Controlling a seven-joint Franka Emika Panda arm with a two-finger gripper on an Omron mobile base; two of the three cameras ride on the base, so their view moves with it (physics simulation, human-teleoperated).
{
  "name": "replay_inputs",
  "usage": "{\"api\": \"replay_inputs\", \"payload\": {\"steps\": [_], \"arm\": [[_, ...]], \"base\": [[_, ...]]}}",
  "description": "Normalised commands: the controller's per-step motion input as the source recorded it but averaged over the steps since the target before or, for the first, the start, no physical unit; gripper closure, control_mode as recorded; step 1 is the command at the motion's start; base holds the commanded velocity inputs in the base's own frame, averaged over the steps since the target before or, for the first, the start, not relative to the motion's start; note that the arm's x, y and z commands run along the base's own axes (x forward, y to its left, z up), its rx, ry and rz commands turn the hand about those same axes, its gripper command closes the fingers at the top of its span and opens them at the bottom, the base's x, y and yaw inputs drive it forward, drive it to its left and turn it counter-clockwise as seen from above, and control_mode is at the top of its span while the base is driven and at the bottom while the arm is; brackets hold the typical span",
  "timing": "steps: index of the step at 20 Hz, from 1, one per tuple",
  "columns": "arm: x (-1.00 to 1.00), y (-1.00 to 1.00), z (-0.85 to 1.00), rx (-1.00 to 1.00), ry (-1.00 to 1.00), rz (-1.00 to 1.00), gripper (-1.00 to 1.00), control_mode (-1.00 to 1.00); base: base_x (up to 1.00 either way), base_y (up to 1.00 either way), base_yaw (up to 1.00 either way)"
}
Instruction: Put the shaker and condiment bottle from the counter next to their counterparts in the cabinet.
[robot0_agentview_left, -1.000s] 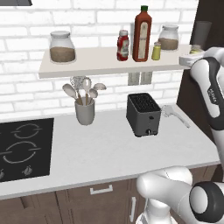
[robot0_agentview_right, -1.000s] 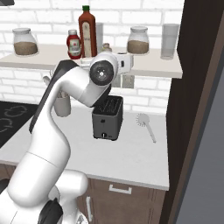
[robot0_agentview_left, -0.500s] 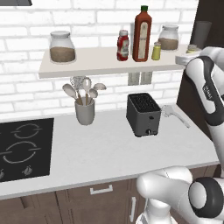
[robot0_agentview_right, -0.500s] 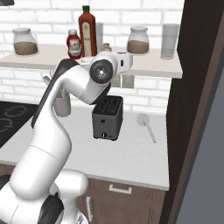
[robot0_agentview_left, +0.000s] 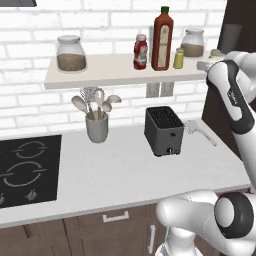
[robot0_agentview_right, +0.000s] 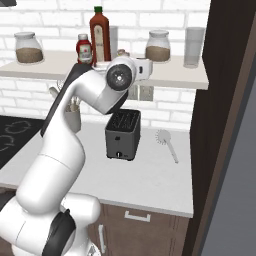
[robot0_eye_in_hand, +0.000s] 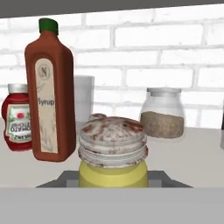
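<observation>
- Tiny yellow-olive cylinder shaker with pale, rust-flecked silvery cap (robot0_eye_in_hand: 112, 153): pinched low on its body by the nearly closed gripper (robot0_eye_in_hand: 113, 183), upright, probably so it can go down flat.
- Carried at the level of the long plain white open shelf board (robot0_agentview_left: 115, 75), near its right part, facing the brick wall; judged to be lining up a spot among the bottles.
- Beyond it, a tall slim dark-red sauce bottle with green cap (robot0_eye_in_hand: 49, 94), with the small squat red bottle with white cap and pale label (robot0_eye_in_hand: 17, 118) just beside it, so that half looks done.
- Twin yellow-olive shaker (robot0_agentview_left: 178, 58) just beside the tall bottle's other side.
- Hidden: shaker's base and the finger pads, below the hand view's edge; cannot tell whether it touches the board.
- Hard to make out from the base cameras: the hand itself, behind the arm's white links.
</observation>
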Motion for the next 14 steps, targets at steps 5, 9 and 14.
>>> {"api": "replay_inputs", "payload": {"steps": [5,9,14], "arm": [[0.21,0.0,-0.02,0.06,0.0,0.0,1.0,-1.0],[0.23,0.0,-0.08,0.08,0.0,0.0,1.0,-1.0],[0.22,0.0,-0.09,0.07,0.0,0.0,1.0,-1.0]], "base": [[0.0,0.0,0.0],[0.0,0.0,0.0],[0.0,0.0,0.0]]}}
